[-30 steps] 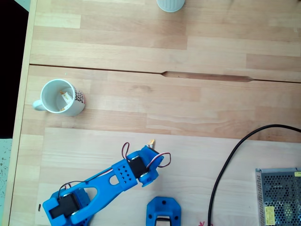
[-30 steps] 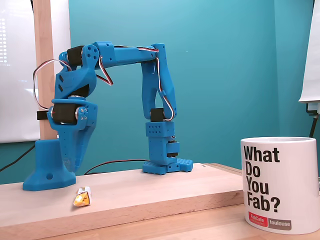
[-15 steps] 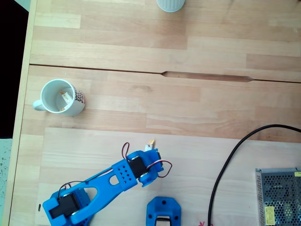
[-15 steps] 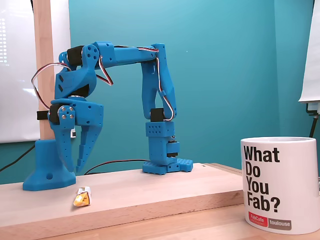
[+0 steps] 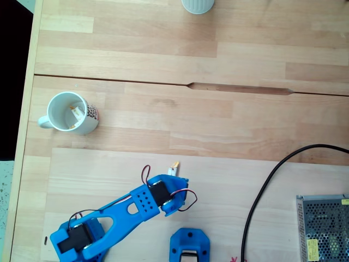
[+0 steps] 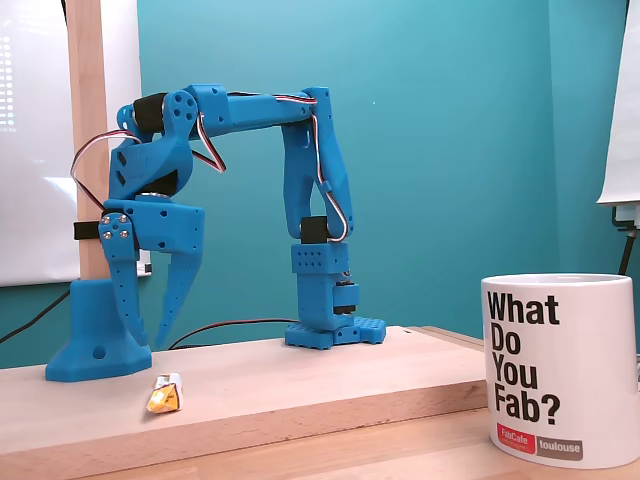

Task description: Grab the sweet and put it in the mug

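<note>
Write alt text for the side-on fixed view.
A blue arm bends over a wooden board, its gripper hanging with jaws open above a sweet lying on the wood. A white mug printed "What Do You Fab?" stands in the right foreground against a teal wall.

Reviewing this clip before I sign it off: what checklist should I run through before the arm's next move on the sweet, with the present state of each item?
1. Hand open: ok, the two fingers stand spread, tips pointing down.
2. Hand empty: ok, nothing sits between the fingers.
3. Sweet reachable: ok, it lies free on the wooden table, below the hand and a little to its right in the side fixed view.
4. Hand centred over the sweet: cannot tell; from above, the arm covers the fingertips.
5. Mug upright, mouth open: ok.
6. Mug empty: not ok, a similar wrapped candy already lies inside.
</note>
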You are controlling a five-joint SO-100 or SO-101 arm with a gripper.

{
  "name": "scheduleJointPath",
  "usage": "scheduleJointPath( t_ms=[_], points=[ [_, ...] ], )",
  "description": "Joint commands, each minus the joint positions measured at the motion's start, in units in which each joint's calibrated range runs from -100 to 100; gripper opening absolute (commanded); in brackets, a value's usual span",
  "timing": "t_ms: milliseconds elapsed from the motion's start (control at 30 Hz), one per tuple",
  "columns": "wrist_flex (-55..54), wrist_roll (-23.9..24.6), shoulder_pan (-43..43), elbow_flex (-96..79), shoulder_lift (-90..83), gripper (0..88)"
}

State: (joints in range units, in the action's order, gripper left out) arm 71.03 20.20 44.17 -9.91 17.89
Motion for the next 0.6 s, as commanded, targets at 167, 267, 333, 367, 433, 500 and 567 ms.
scheduleJointPath(
  t_ms=[167, 267, 333, 367, 433, 500, 567],
  points=[
    [-0.4, 1.9, 0.1, 2.1, -0.4, 3.1],
    [-0.4, 1.9, 0.1, 2.1, -0.4, 3.1],
    [-0.4, 1.9, 0.1, 2.1, -0.4, 3.1],
    [-0.4, 1.7, 0.1, 2.0, -0.4, 3.1],
    [-0.4, 1.7, 0.2, 2.0, -0.5, 3.0],
    [-0.4, 1.6, 0.2, 2.0, -0.5, 3.8],
    [-0.5, 1.5, 0.2, 2.0, -0.5, 3.9]
  ],
)
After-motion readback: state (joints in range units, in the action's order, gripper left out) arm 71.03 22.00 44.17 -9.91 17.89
